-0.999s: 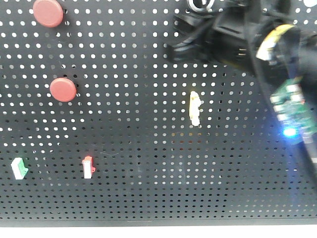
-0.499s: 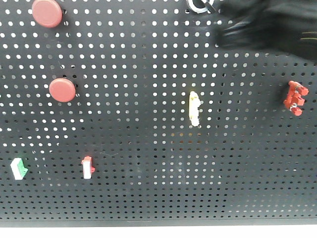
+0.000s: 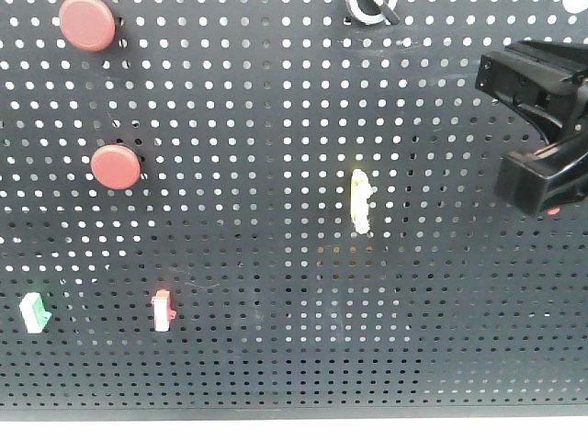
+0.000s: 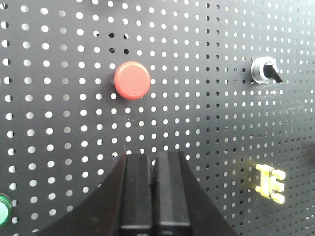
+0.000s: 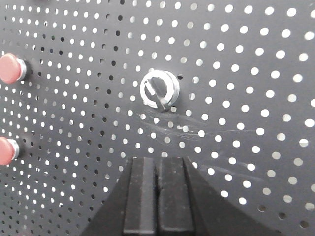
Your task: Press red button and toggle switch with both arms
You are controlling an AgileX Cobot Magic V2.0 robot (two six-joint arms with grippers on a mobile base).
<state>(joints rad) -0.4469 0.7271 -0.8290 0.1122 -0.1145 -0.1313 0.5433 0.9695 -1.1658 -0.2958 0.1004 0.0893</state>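
The board (image 3: pixel 276 367) is a black pegboard. Two round red buttons (image 3: pixel 87 23) (image 3: pixel 116 166) sit at its upper left. The red toggle switch (image 3: pixel 553 210) at the right edge is almost hidden behind a chunky black arm part (image 3: pixel 542 175); only a red sliver shows. In the left wrist view my left gripper (image 4: pixel 153 158) is shut and empty, just below a red button (image 4: pixel 132 80). In the right wrist view my right gripper (image 5: pixel 158 161) is shut and empty, below a silver rotary knob (image 5: pixel 158 90). Two red buttons (image 5: pixel 11 67) show at that view's left edge.
A pale yellow lever (image 3: pixel 361 199) stands mid-board; it also shows in the left wrist view (image 4: pixel 270 183). A red-and-white rocker (image 3: pixel 163 310) and a green switch (image 3: pixel 35 311) sit low on the left. The rotary knob (image 3: pixel 372 9) is at the top edge.
The black arm swept from the upper middle to the top right, baring the red toggle switch half a second ago. It has now come down at the right edge and covers the switch.
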